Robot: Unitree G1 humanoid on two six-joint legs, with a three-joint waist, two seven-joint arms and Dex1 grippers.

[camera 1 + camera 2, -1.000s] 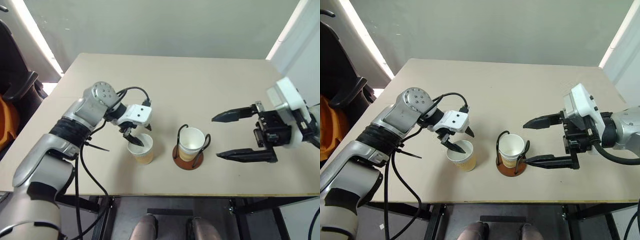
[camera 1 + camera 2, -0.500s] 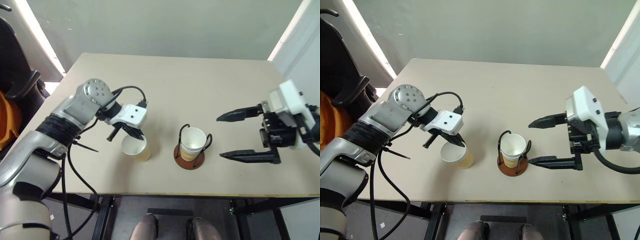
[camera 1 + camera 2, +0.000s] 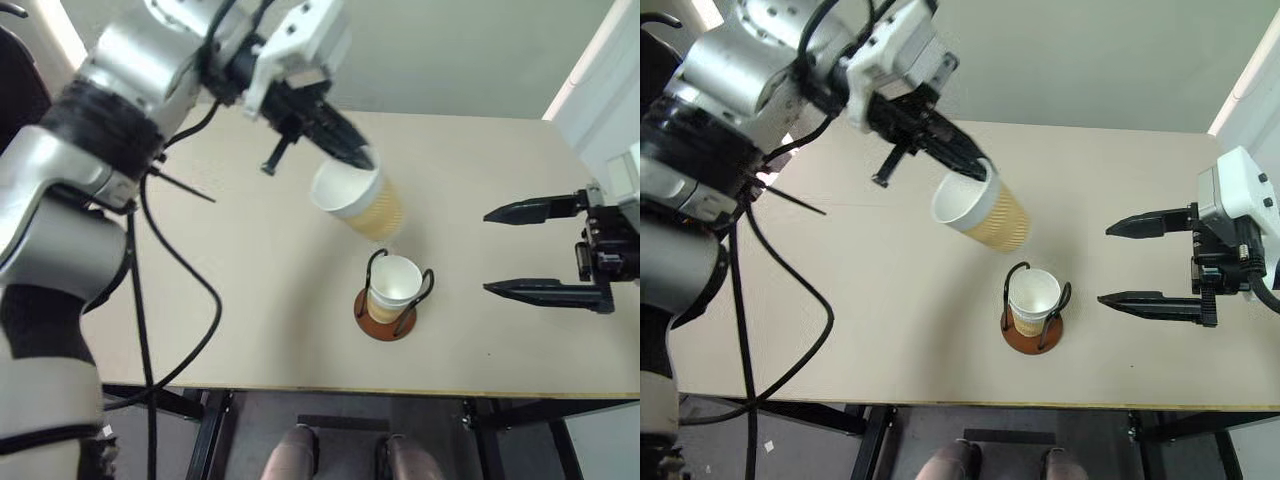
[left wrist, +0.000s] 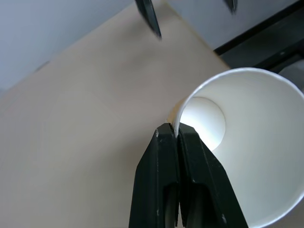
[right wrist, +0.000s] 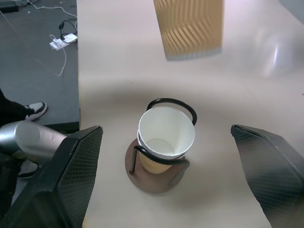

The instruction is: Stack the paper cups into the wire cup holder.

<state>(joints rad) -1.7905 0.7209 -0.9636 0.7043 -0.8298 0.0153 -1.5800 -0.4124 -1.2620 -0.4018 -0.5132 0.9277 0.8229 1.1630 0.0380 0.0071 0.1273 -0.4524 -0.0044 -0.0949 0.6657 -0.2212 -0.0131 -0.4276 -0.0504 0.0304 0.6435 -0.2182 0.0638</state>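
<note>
Paper cup (image 3: 358, 200) is now off the surface (image 3: 240, 250): your left end effector (image 3: 355, 155) pinched its rim and lifted it, tilted, just above the holder (image 3: 390, 308) with its nested cups (image 3: 393, 283). Right end effector (image 3: 500, 250) stays wide, empty. You lower next.
</note>
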